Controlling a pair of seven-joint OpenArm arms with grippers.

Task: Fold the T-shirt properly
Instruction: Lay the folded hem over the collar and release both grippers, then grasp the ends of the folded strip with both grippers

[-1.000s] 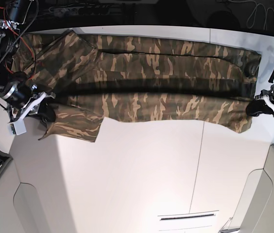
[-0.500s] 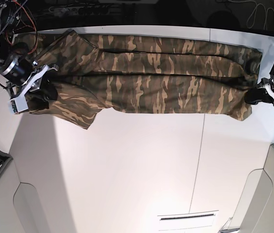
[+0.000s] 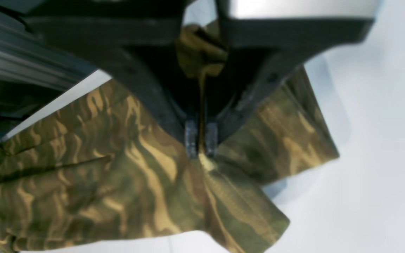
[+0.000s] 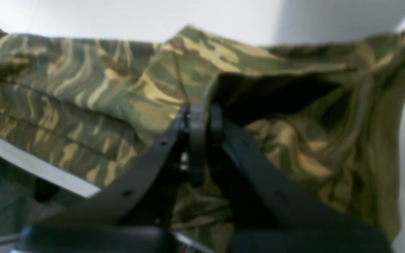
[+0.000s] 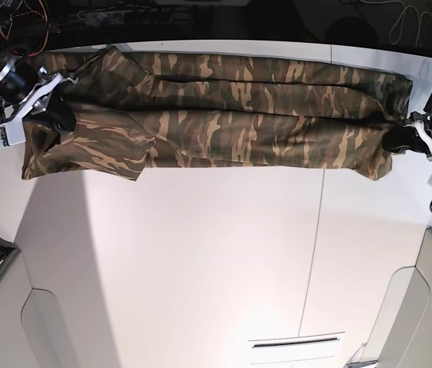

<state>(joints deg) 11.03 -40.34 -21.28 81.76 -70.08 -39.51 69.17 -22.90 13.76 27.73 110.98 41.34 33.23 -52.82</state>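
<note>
Olive-brown-tan camouflage T-shirt [image 5: 224, 123]

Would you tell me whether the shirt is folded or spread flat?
Folded lengthwise: the shirt lies as a narrow doubled band, one edge laid over the other.

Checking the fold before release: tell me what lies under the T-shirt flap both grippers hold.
Under the T-shirt flap pinched by the left gripper and right gripper lies more camouflage cloth, on the white table. Whatever sits beneath those layers is covered.

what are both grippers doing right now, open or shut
Left gripper: closed, pinching an edge of the T-shirt.
Right gripper: closed on a fold of the same shirt.
</note>
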